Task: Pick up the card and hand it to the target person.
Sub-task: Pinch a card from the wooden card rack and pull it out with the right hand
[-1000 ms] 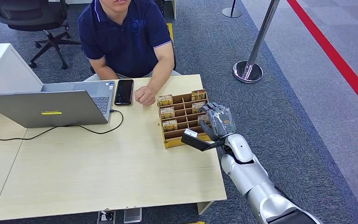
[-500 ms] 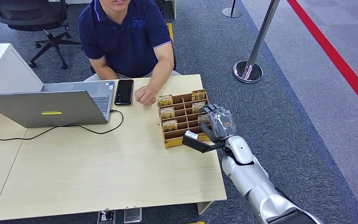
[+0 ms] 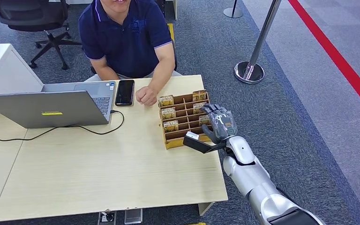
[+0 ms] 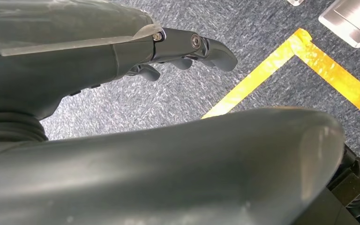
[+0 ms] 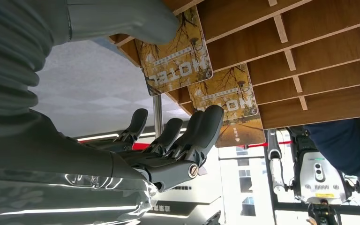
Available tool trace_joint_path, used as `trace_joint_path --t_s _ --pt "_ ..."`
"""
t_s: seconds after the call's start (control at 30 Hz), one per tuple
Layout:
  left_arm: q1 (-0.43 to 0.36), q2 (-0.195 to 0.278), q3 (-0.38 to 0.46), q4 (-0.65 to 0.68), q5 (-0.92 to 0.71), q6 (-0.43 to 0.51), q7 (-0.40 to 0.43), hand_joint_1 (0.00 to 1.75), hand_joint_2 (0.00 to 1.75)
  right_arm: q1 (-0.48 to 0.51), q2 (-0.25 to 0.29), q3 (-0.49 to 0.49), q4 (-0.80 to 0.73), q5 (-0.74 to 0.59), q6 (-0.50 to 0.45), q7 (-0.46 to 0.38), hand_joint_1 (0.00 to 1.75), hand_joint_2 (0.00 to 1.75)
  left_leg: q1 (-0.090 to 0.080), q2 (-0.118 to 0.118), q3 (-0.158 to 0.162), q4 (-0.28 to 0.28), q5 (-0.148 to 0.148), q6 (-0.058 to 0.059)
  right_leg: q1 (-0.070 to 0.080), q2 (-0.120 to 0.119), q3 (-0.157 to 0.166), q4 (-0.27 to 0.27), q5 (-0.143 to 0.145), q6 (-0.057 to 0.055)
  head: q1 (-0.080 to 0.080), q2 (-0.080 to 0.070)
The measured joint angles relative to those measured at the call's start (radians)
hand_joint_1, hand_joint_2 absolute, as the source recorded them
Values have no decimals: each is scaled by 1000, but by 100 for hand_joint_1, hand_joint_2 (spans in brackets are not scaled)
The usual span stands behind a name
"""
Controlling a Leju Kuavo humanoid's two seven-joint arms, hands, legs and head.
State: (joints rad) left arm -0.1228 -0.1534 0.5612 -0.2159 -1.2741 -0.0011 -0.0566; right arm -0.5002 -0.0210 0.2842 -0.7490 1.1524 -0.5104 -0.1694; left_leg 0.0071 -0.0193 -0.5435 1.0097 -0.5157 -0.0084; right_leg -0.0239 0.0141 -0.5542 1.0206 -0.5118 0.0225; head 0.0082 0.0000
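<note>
- A light wood-grain table (image 3: 98,173) made of two tops pushed together fills the near left.
- Grey-blue flecked carpet (image 3: 286,117) covers the floor around it.
- A lighter grey floor strip (image 3: 328,84) runs along the far right, edged by a red floor line (image 3: 337,56).
- A chrome stanchion post with a round base (image 3: 249,71) stands on the carpet right of the table.
- A black office chair on castors (image 3: 42,23) sits at the far left.
- A white cabinet (image 3: 4,70) stands at the left edge.
- Yellow floor tape (image 4: 281,61) forms a corner on the carpet.

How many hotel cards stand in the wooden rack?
6 show: three in the left column, three on the right. The right hand may hide another.
</note>
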Motion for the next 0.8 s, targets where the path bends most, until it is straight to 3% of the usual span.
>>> trace_joint_path --t_s 0.33,0.8 --pt "0 0 0 0 4 0 -1 0 0 -4 2 1 15 18 9 14 111 175 0 0 0 0 0 0 0 0 0 0 0 0 0 0" --pt "0 -1 0 0 8 -1 -11 0 0 -13 2 3 23 43 23 34 143 175 0 0 0 0 1 0 0 0 0 0 1 1 0 0"
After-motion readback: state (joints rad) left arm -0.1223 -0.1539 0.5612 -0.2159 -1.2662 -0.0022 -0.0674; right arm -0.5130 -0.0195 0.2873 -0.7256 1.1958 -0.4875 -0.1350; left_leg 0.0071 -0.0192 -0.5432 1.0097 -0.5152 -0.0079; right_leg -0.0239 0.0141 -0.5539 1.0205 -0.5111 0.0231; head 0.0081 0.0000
